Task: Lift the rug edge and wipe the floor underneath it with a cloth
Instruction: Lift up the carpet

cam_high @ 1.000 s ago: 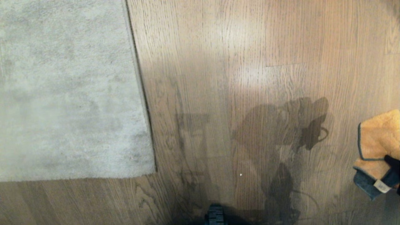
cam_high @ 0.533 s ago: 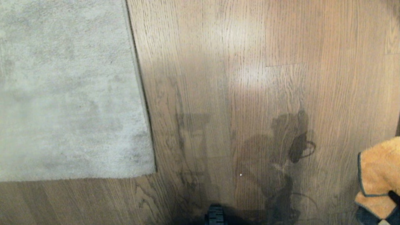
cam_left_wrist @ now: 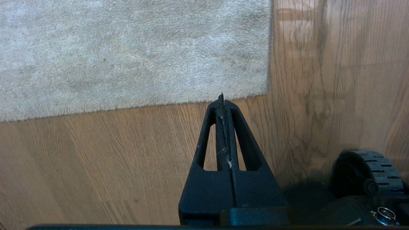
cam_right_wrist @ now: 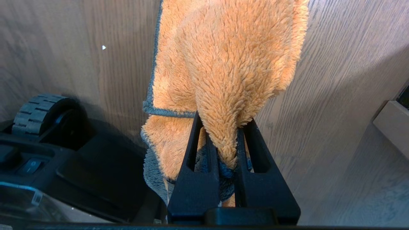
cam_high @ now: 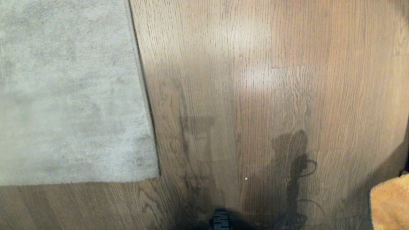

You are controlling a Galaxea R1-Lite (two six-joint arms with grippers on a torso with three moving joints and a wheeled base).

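Observation:
A pale grey rug (cam_high: 70, 92) lies flat at the left, its rug edge (cam_high: 145, 95) running straight down the brown plank floor (cam_high: 255, 95) to a near corner. The fuzzy orange cloth (cam_high: 391, 204) shows only at the bottom right corner of the head view. In the right wrist view my right gripper (cam_right_wrist: 223, 127) is shut on the cloth (cam_right_wrist: 223, 70), whose dark grey part hangs by the fingers. My left gripper (cam_left_wrist: 221, 99) is shut with nothing in it, held above the floor (cam_left_wrist: 96, 153) near the rug (cam_left_wrist: 127, 51) corner.
My base and a black wheel (cam_left_wrist: 367, 172) sit close below both wrists; the wheel (cam_right_wrist: 41, 110) also shows beside the cloth. A pale block (cam_right_wrist: 391, 126) lies on the floor to the right. A dark wheel tip (cam_high: 219, 220) shows at the bottom middle.
The right gripper with the cloth has drawn back toward the bottom right corner of the head view; only a corner of cloth still shows. Its shadow slid down the floor. Rug unchanged.

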